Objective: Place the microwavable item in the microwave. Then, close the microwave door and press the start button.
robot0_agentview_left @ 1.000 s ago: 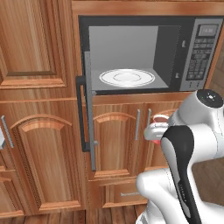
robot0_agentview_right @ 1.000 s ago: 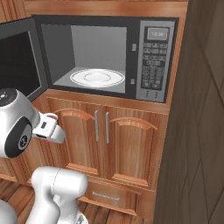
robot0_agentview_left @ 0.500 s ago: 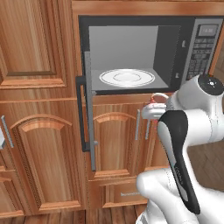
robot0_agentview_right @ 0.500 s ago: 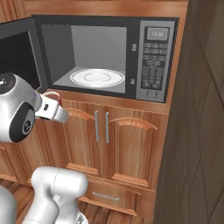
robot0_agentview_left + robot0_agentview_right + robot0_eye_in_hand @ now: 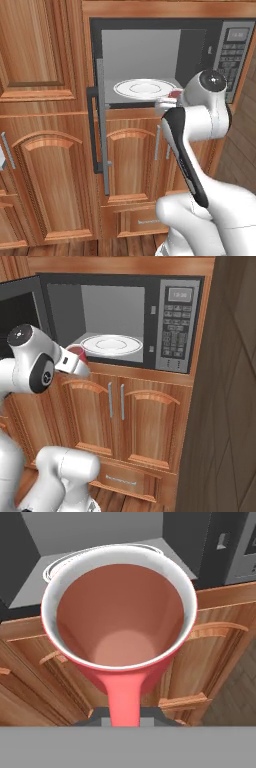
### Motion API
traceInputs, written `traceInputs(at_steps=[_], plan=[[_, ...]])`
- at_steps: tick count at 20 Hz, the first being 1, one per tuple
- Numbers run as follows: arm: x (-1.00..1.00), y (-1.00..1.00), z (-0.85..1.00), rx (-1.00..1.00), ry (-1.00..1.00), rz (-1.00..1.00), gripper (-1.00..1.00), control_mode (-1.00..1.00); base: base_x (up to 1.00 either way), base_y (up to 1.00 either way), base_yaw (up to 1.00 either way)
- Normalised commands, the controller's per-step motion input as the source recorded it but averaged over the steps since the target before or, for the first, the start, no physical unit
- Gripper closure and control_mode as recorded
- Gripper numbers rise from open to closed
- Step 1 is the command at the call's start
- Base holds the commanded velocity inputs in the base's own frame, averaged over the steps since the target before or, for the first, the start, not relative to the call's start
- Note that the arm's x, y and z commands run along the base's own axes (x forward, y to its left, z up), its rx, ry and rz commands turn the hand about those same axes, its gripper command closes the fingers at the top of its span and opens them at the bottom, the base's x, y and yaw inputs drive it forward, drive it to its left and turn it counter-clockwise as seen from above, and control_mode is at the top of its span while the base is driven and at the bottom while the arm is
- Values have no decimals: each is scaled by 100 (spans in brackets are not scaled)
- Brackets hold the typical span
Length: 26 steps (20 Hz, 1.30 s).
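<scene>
A red cup (image 5: 120,627) with a pale rim sits clenched in the gripper (image 5: 124,714), its open mouth facing the hand camera and its empty reddish inside in plain sight. In the hand view the grey fingertips show at the bottom edge, gripping the cup's red handle, which runs down between them. From the right base view the cup (image 5: 76,354) shows as a sliver of red at the end of the white arm (image 5: 30,363), held in the air just in front of the lower left corner of the microwave (image 5: 125,318) opening, above the arched wooden cabinet doors (image 5: 115,416). From the left base view the cup (image 5: 175,94) peeks out beside the arm's rounded wrist (image 5: 207,100), level with the front lip of the oven floor. Behind the cup lies the white round turntable (image 5: 111,345), bare on the grey floor of the cavity. The microwave door (image 5: 100,130) stands swung wide to the left, seen edge-on in the left base view with its dark bar handle (image 5: 93,130) pointing outward; in the right base view its dark window (image 5: 20,316) fills the upper left. To the right of the cavity the keypad panel (image 5: 177,328) with its small display sits flush in the black face. A tall wooden panel (image 5: 225,406) closes off the right side.
</scene>
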Motion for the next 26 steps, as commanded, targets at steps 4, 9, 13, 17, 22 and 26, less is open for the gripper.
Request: traceInputs(at_steps=[4, 9, 13, 17, 22, 26], plan=[[73, -31, 5, 0, -2, -10, 100, -100, 0, 0, 0], [93, -9, 1, 0, 1, -3, 100, -100, 0, 0, 0], [96, 0, 4, 0, 2, 0, 100, -100, 0, 0, 0], [68, 0, 14, 0, 3, 0, 100, -100, 0, 0, 0], [67, 0, 0, 0, 7, 0, 100, -100, 0, 0, 0], [68, 6, -14, 0, 14, 0, 100, -100, 0, 0, 0]])
